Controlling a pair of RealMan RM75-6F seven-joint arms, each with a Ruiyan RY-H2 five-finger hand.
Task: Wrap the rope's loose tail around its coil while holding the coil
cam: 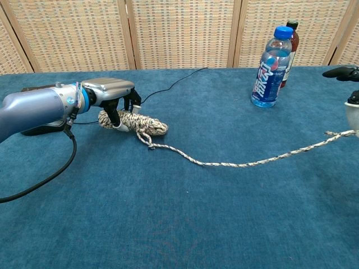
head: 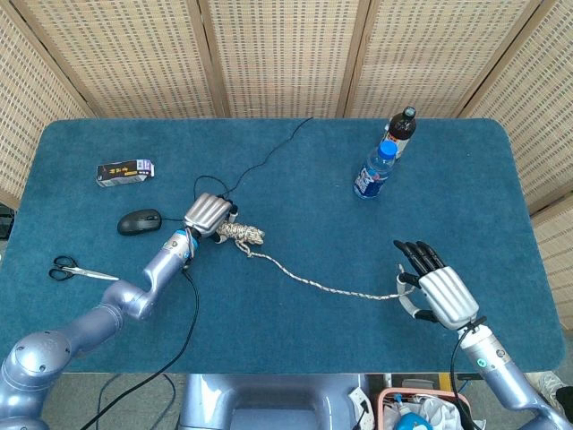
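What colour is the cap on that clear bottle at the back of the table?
Blue, matching its label. The bottle's cap shows best in the chest view.

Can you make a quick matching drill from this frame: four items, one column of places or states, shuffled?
Items:
1. rope coil
2. loose tail end
3. scissors
4. blue-capped bottle

Places or states:
A. on the table's near left edge, by the left arm
B. at the right hand
C. upright, in front of a dark bottle
D. under the left hand

Pairs: 1-D, 2-B, 3-A, 4-C
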